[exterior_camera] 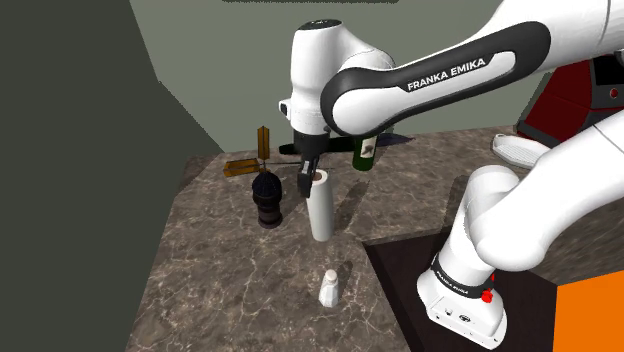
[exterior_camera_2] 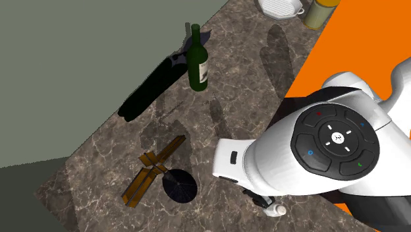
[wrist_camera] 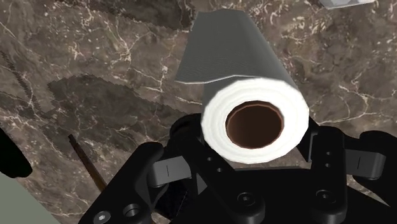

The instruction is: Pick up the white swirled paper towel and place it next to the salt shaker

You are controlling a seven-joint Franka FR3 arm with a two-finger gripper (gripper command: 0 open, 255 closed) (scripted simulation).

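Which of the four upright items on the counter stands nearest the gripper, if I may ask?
The white paper towel roll: its top is at the gripper, while the black grinder, green bottle and small white shaker stand apart.

Before me, the dark marbled surface (exterior_camera: 230, 270) carries a white salt shaker (exterior_camera: 329, 288), a black grinder (exterior_camera: 266, 200), a green bottle (exterior_camera_2: 197, 66) standing upright, crossed wooden slats (exterior_camera_2: 153, 170) and a white dish (exterior_camera: 520, 152).
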